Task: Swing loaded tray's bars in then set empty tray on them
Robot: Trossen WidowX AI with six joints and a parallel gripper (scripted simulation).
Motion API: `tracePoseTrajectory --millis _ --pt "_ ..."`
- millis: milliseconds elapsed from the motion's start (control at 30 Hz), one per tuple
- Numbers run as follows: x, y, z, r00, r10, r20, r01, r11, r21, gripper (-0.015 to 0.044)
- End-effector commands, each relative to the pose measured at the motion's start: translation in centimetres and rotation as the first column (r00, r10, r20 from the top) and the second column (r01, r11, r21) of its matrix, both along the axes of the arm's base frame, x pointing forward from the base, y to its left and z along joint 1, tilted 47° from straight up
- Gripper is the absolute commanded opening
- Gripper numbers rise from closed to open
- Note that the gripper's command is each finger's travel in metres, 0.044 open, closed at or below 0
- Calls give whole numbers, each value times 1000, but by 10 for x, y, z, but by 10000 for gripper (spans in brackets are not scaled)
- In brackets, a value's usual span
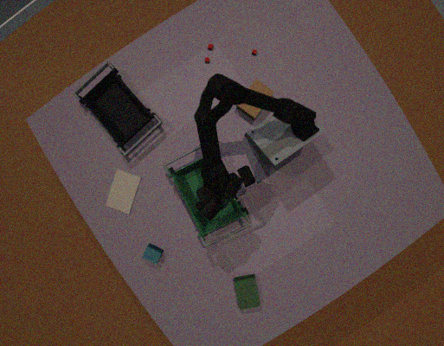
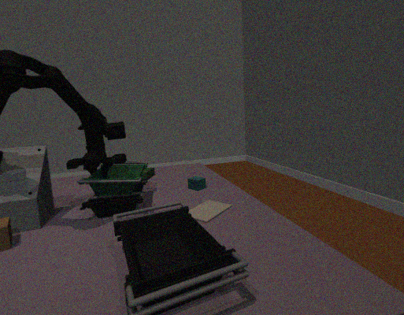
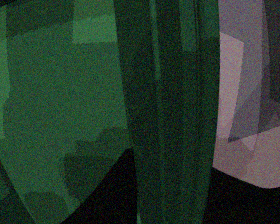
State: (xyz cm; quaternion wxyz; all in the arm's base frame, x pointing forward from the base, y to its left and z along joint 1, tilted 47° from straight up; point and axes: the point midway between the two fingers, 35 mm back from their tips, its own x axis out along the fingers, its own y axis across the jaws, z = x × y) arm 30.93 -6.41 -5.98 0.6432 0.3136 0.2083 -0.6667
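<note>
The green plastic tray (image 1: 191, 192) (image 2: 117, 188) (image 3: 170, 100) is like a small tub with sides that lean out; its green looks dark in the dim light, and it has thin grey bars (image 1: 226, 233) (image 2: 109, 181) at its ends; the table top (image 1: 302, 222) (image 2: 70, 269) is pale purple, with a brown-orange floor (image 1: 42, 278) (image 2: 306, 234) around it and plain grey walls (image 2: 326, 96) behind; the black pincer (image 1: 213, 196) (image 2: 101, 170) (image 3: 148, 153) is clenched on the side of the green tray, and that side runs between its two fingers, with the rest of the tray out to one side; right under the green tray sits a dark tray (image 2: 115, 206), but I cannot tell if they touch, and I cannot see its load; a black tray with grey bars (image 1: 122, 110) (image 2: 168, 246) sits well apart; a flat cream piece (image 1: 124, 192) (image 2: 210, 209) and a teal block (image 1: 153, 253) (image 2: 196, 183) lie on the table too; so do a green block (image 1: 247, 291), an orange block (image 1: 250, 108) (image 2: 0, 235) near a grey box (image 1: 269, 149) (image 2: 19, 214), and three little red cubes (image 1: 210, 47).
</note>
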Motion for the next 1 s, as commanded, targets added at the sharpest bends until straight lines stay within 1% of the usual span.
tracePoseTrajectory --millis 0,267,967 --pt "-1 -1 -1 1000 -4 -5 4 1000 0 0" --pt "-7 -6 -3 1000 -20 -22 20 1000 2 0" --pt "-7 -6 -3 1000 -20 -22 20 1000 2 308"
